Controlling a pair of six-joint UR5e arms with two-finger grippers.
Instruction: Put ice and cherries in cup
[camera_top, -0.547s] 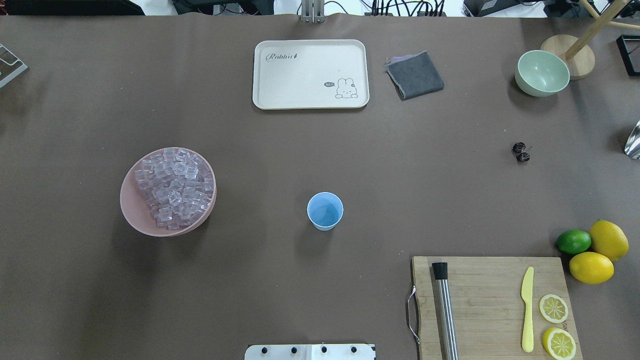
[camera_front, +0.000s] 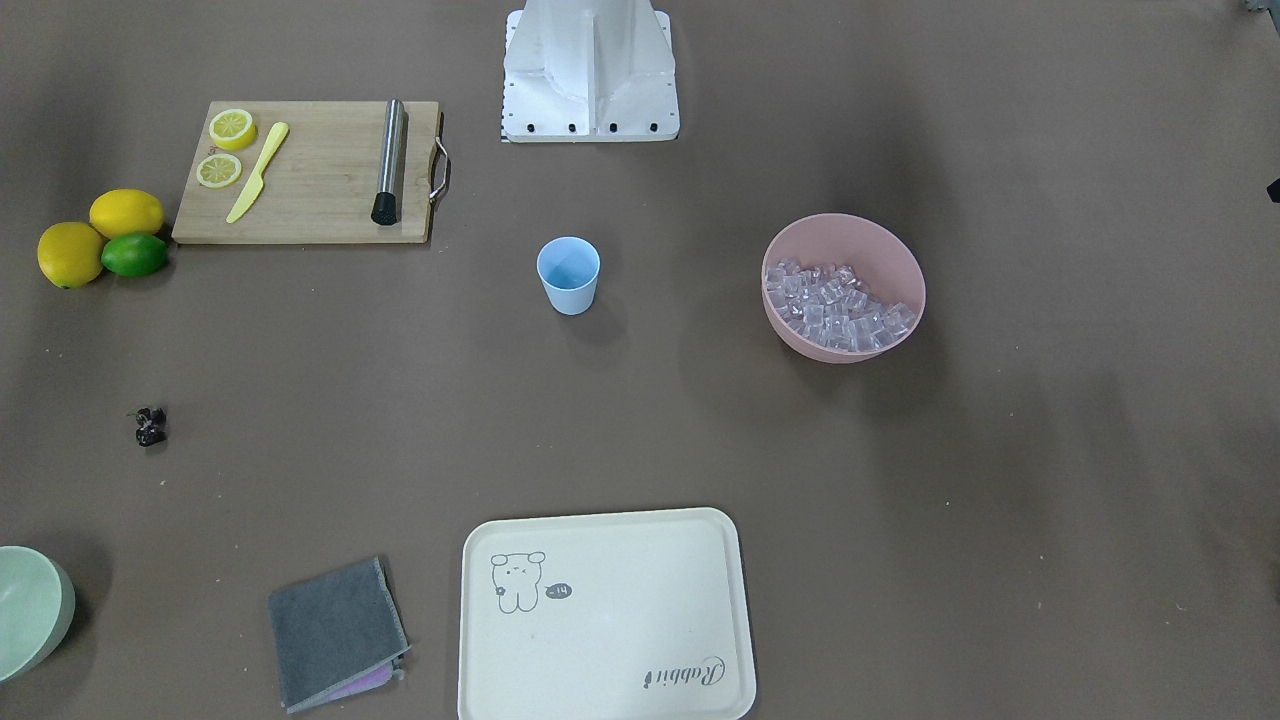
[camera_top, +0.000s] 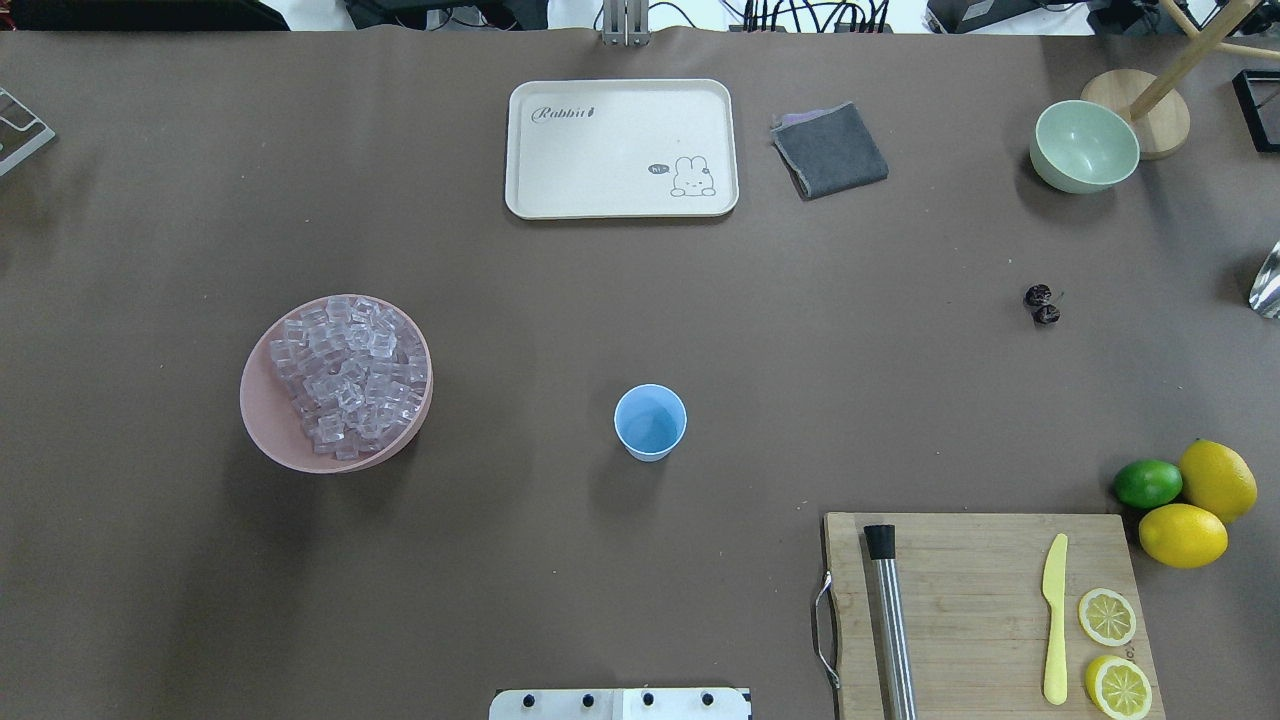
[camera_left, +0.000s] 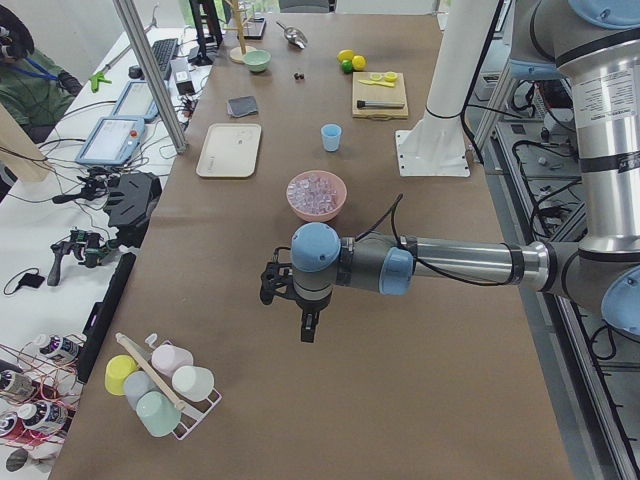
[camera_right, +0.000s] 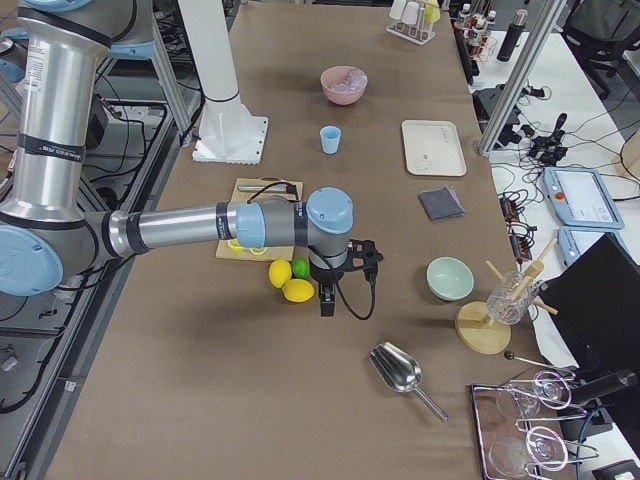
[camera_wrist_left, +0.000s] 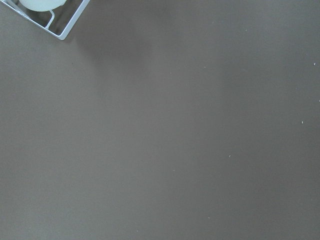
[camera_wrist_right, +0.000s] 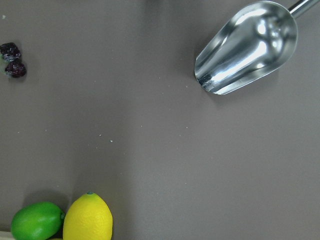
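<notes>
— Both left gripper (camera_left: 308, 328) and right gripper (camera_right: 325, 300): open or closed?
— Can't tell. Ice (camera_left: 315, 190) fills the pink bowl (camera_left: 318, 214) beyond the left; cherries (camera_wrist_right: 12, 60) lie near the right; cup (camera_left: 331, 137) far from both.

Long brown table (camera_top: 640, 300) under even light.
Flanked by white benches (camera_left: 45, 235) strewn with cables (camera_left: 70, 190) and tablets (camera_left: 108, 140); aluminium posts (camera_left: 150, 75) at the edge; cable-filled racks (camera_left: 530, 155) behind.

Bamboo cutting board (camera_top: 970, 590) carries steel muddler (camera_top: 890, 625), yellow plastic knife (camera_top: 1055, 620), two lemon halves (camera_top: 1107, 617). Cream rectangular tray (camera_top: 620, 140) beside folded grey cloth (camera_top: 830, 150).
</notes>
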